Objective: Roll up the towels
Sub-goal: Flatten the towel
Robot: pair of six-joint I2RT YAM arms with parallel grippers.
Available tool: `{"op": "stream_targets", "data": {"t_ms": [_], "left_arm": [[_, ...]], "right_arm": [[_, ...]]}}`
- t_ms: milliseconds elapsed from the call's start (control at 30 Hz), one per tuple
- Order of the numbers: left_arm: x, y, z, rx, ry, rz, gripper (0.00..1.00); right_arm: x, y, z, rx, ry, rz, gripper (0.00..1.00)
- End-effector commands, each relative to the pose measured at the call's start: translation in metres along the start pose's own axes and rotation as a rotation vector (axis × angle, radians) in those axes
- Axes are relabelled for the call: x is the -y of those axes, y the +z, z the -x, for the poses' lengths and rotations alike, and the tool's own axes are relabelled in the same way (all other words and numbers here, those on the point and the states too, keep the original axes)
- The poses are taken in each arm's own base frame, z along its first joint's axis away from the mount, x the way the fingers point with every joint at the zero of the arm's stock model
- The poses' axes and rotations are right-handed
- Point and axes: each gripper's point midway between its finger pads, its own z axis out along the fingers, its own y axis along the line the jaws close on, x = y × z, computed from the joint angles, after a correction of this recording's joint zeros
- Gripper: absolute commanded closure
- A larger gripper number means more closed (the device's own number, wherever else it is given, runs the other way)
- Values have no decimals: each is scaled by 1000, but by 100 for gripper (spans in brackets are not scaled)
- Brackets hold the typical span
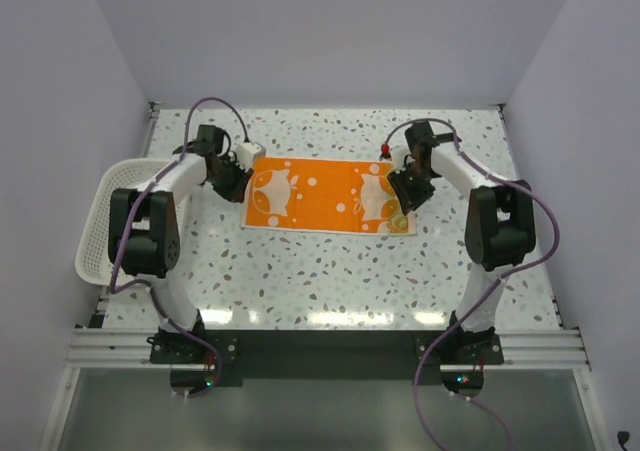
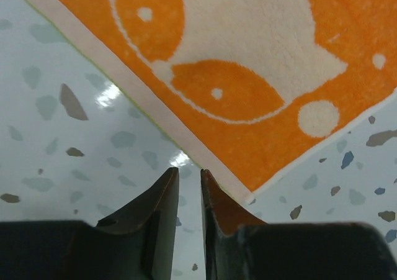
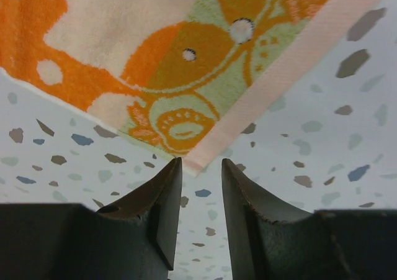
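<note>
Your thin orange and cream terry towel (image 1: 330,195) lay spread flat on the speckled white counter (image 1: 330,271). Your left gripper (image 2: 189,171) sat at a corner of the towel's left end, jaws a narrow slit apart and empty. Your right gripper (image 3: 200,163) sat at a right-end corner, parted slightly wider, holding nothing.
</note>
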Motion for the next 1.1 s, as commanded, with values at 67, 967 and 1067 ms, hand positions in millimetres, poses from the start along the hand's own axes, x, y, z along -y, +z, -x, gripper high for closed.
{"op": "stream_targets", "data": {"t_ms": [67,967,1067], "left_arm": [[23,14,-26,-38,30,-50,76],[55,-2,-74,-144,72,-85,80],[44,-8,-41,-85,56,-73,68]], "right_arm": [[-7,22,-17,-66,-40,-16,67],[-29,8,-49,-111,-133,77,63],[-35,-20,-19,2,-108,107,55]]}}
